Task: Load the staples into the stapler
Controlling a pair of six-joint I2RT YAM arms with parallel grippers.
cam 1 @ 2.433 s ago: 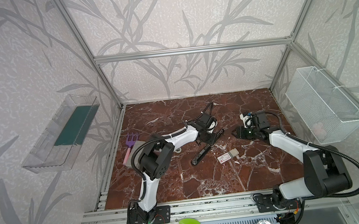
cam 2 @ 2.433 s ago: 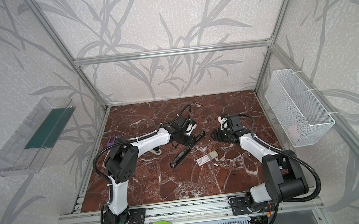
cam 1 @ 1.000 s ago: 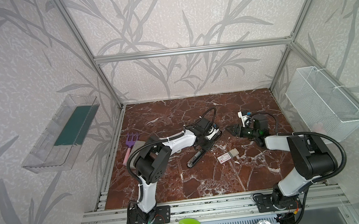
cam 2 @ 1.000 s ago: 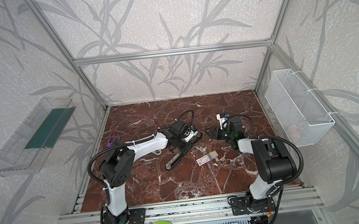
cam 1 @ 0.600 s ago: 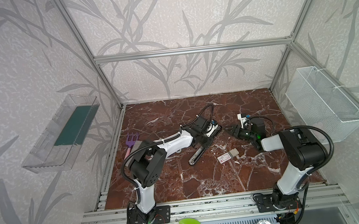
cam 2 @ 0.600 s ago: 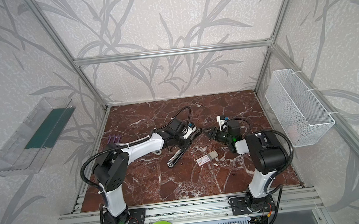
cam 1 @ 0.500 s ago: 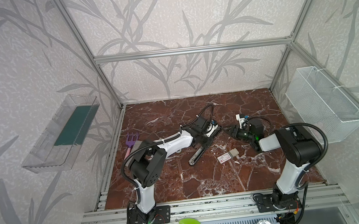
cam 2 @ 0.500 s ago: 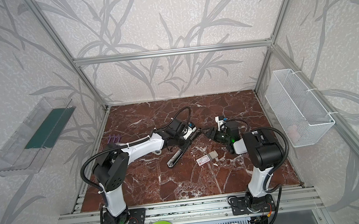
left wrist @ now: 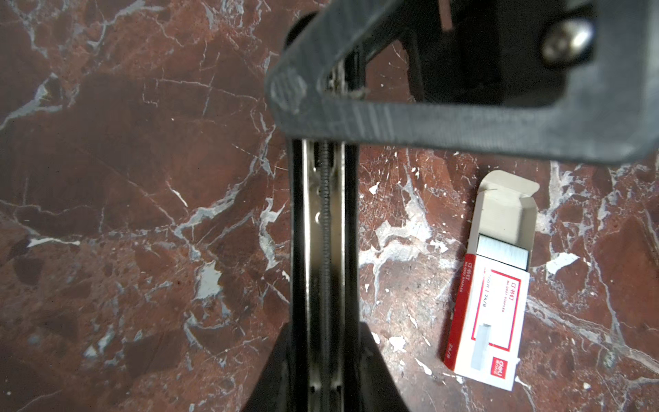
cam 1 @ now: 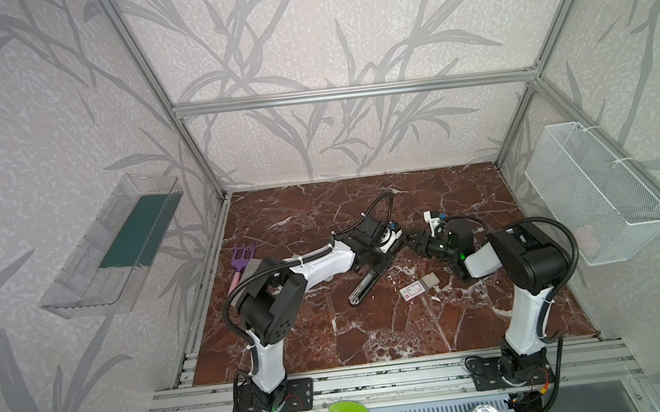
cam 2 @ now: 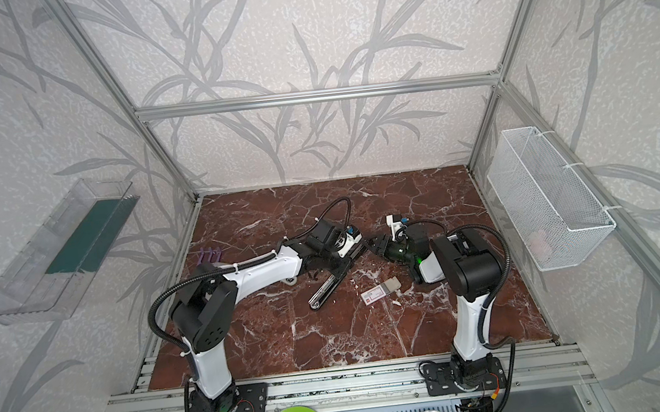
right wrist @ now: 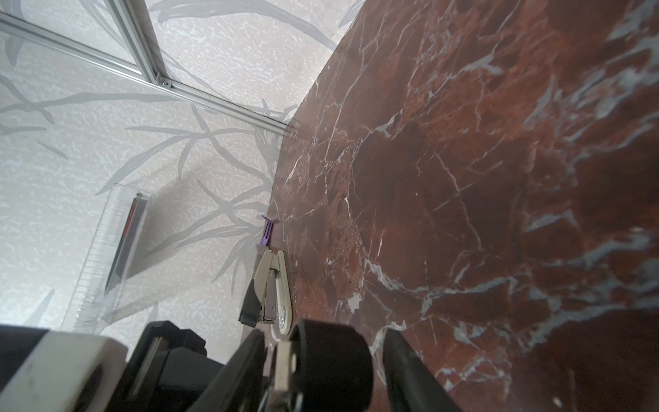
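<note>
Stapler [cam 1: 364,285] held open, pinched in left gripper [cam 1: 368,260] jaws; right gripper [cam 1: 412,243] jaws straddle its raised lid, grip unclear; next we fetch the staples [cam 1: 412,291] beside it.

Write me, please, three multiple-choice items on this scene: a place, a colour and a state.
1. Where is the staple box? A in the wire basket; B on the table beside the black stapler; C in the clear wall tray.
2. What colour is the rake? A purple; B yellow; C red.
3. The staple box is: A sealed; B crushed flat; C open.
Answers: B, as it lies on the marble by the stapler; A, as its tines are purple; C, as the left wrist view shows its end flap open.
</note>
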